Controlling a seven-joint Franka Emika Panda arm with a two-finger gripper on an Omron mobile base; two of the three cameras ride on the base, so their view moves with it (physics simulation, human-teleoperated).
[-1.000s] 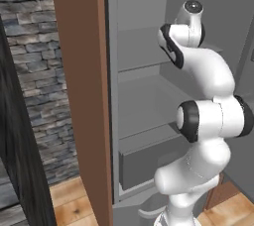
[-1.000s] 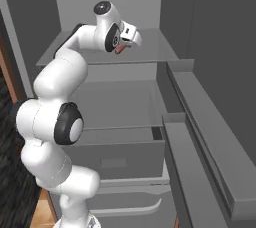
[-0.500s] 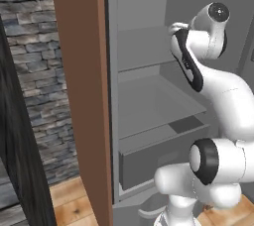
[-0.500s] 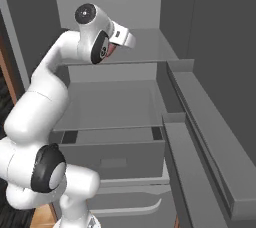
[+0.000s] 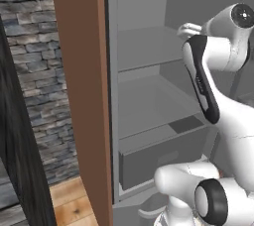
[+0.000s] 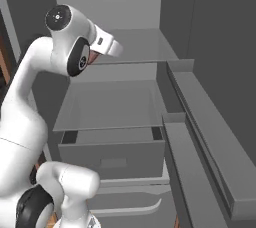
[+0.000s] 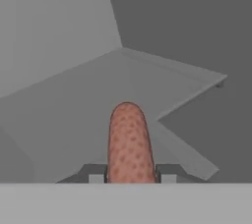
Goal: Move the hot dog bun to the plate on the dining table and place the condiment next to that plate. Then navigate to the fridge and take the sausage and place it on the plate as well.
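the end effector (image 7: 129, 178) gripped the sausage (image 7: 128, 142) above the fridge shelf (image 7: 93, 100); fetching step underway. next, likely, it needed lifting clear toward the plate.

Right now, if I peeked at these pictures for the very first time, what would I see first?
First you'd spot the reddish sausage in the hand view, sticking out from between the gripper fingers over a grey shelf. Then the big white arm, bent up in front of the open fridge, with a drawer under the shelves. Left of the fridge is a brown panel and a stone wall.
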